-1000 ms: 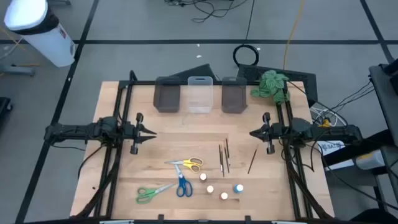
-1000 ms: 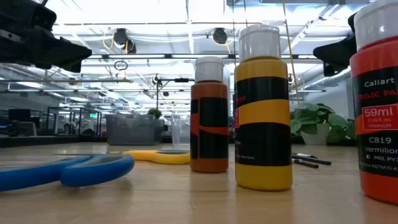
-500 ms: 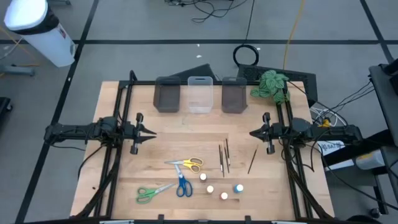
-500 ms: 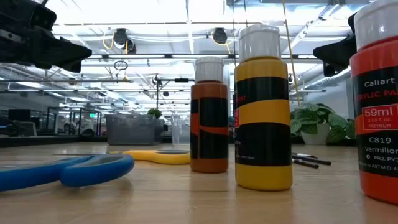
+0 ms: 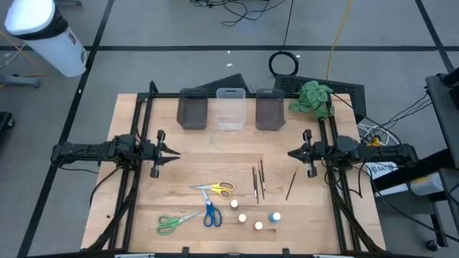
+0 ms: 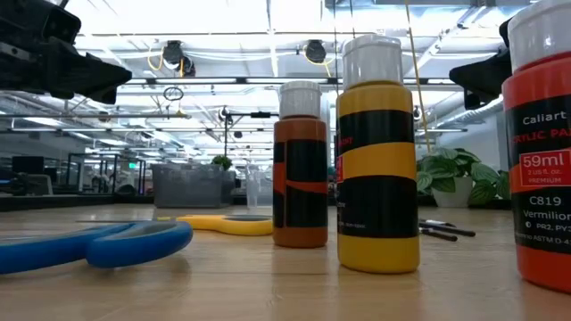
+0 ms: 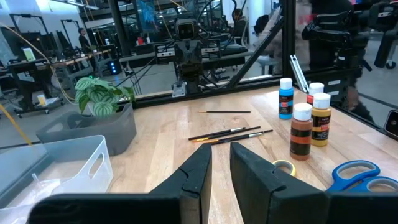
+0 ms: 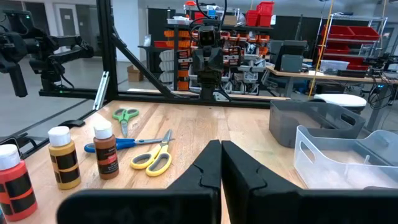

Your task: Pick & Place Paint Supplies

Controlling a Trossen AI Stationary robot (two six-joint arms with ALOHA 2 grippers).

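Four thin dark brushes (image 5: 258, 180) lie near the table's middle, one (image 5: 291, 184) set apart toward the right. Yellow scissors (image 5: 219, 189), blue scissors (image 5: 210, 213) and green scissors (image 5: 171, 223) lie flat near the front. Small paint bottles stand beside them: white-capped ones (image 5: 243, 217) and a blue one (image 5: 275, 216); up close they are brown (image 6: 300, 169), yellow (image 6: 377, 160) and red (image 6: 542, 152). My left gripper (image 5: 175, 153) hovers at the table's left, its fingers (image 7: 198, 173) a narrow gap apart. My right gripper (image 5: 292, 153) hovers at the right, shut (image 8: 221, 152).
Two grey bins (image 5: 192, 109) (image 5: 270, 109) and a clear bin (image 5: 230, 107) stand in a row at the far edge. A leafy plant (image 5: 313, 97) sits at the far right corner. Bare wood lies between the bins and the supplies. Arm frames run along both sides.
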